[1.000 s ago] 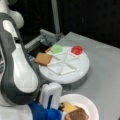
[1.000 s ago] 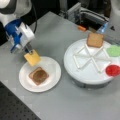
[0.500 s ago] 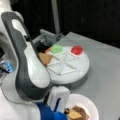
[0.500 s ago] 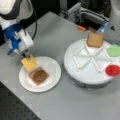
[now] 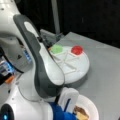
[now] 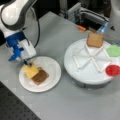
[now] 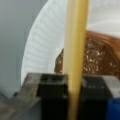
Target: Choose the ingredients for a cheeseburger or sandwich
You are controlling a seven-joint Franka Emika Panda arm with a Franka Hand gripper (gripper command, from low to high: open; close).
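Gripper [image 6: 25, 62] in a front view sits at the left of the table, low over the left rim of the white paper plate [image 6: 51, 65], its fingers clamped on one edge of the yellow cheese square [image 6: 30, 70]. The cheese square lies tilted over the plate, overlapping the left part of the brown pieces [image 6: 41, 76] that rest on the plate. The white sectioned round tray [image 6: 87, 72] stands to the right, apart from the plate. One brown toast square [image 6: 95, 39] occupies a top compartment, the green leaf [image 6: 113, 50] a right compartment, the red disc [image 6: 112, 70] a lower right compartment.

In a front view the arm [image 5: 37, 70] fills the left and centre. The tray [image 5: 75, 72] lies behind it, with the green leaf [image 5: 57, 49] and the red disc [image 5: 76, 50] in adjacent far compartments. The plate [image 5: 92, 107] shows at the bottom right, holding brown and yellow pieces [image 5: 80, 112] just beside the gripper body; the fingertips are hidden here.

In the wrist view the two dark fingers [image 7: 53, 95] press on either side of the cheese square [image 7: 75, 50], seen edge-on as a vertical yellow strip. Behind it lies a dark brown piece [image 7: 100, 60] on the ridged plate [image 7: 40, 47]
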